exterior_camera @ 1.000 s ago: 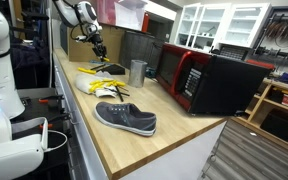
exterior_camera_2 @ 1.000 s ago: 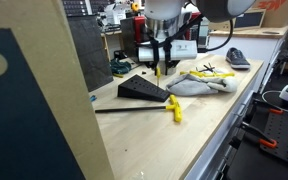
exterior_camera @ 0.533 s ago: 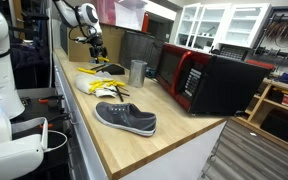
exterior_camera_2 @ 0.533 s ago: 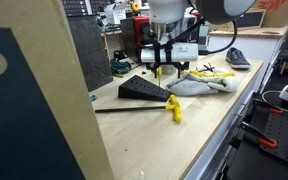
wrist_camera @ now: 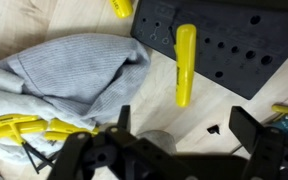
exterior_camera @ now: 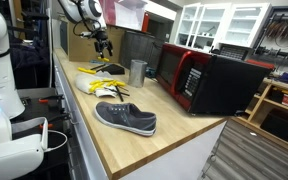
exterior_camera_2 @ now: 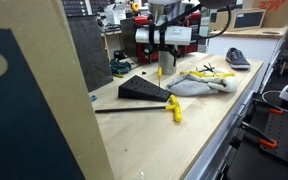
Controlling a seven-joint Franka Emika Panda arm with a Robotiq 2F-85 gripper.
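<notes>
Wrist view.

Operator: What is the state of the gripper [wrist_camera: 184,140]?

Technician: The jaws stand wide apart with nothing between them. The yellow T-handle hex key [wrist_camera: 185,65] is at 12 o'clock from the fingertips, at the edge of the black perforated board [wrist_camera: 229,45]. A grey cloth [wrist_camera: 64,80] lies toward 9 o'clock.

Operator: How will the hex key handle?

Technician: It is judged to be light, rigid, smooth plastic at the handle, and probably slippery. Grip it at mid-handle, with the jaws square to its long axis and clear of the board.
</notes>
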